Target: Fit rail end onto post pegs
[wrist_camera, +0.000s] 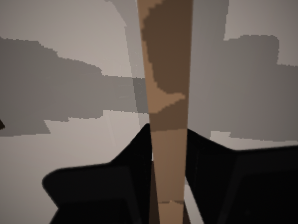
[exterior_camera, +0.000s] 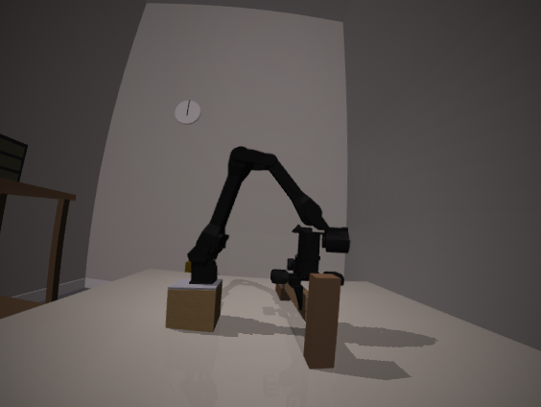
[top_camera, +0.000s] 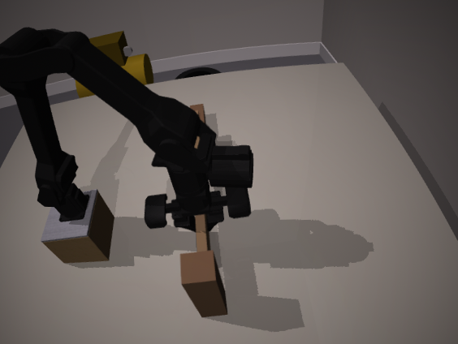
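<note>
Top and exterior views face the post [top_camera: 198, 268] [exterior_camera: 322, 322] from its side

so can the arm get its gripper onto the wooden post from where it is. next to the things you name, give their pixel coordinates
Probably not right now: the gripper [top_camera: 201, 227] [exterior_camera: 300, 307] is shut on the rail [top_camera: 201, 241] [wrist_camera: 169, 165], so it would likely have to let go first. The post [top_camera: 198, 268] [exterior_camera: 322, 322] itself stands close by, its top uncovered.

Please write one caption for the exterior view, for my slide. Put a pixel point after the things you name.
Black robot arm grips a wooden rail [exterior_camera: 304, 303] behind an upright wooden post [exterior_camera: 322, 322], a round clock [exterior_camera: 187, 111] on the wall.
</note>
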You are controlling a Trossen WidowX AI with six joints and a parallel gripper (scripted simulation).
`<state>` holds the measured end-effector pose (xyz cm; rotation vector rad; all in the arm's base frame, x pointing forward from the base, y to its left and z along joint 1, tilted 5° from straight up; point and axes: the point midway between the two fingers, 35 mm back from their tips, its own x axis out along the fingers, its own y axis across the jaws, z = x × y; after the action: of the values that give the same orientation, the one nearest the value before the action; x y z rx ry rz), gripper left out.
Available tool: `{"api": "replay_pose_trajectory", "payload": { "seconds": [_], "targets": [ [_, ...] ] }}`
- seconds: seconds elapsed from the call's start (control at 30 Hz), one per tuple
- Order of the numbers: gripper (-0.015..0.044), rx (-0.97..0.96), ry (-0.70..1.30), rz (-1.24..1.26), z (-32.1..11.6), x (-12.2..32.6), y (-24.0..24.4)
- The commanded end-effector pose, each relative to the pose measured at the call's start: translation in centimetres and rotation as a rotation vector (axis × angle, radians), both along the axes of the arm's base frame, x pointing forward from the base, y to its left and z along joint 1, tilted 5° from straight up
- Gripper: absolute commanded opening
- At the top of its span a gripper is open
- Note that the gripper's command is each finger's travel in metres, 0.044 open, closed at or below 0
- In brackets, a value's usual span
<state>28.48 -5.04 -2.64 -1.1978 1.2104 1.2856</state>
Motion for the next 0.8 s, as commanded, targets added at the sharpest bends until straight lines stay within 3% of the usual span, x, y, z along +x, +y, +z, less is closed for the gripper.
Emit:
{"api": "replay_pose_trajectory", "payload": {
  "seconds": [0.0, 0.67, 0.77],
  "targets": [
    [0.0, 0.0, 0.001, 0.003, 0.0, 0.0, -0.14],
    [0.0, -0.001, 0.001, 0.003, 0.02, 0.03, -0.75],
    [0.0079, 0.0, 0.0, 0.0, 0.01, 0.02, -0.63]
  ]
}}
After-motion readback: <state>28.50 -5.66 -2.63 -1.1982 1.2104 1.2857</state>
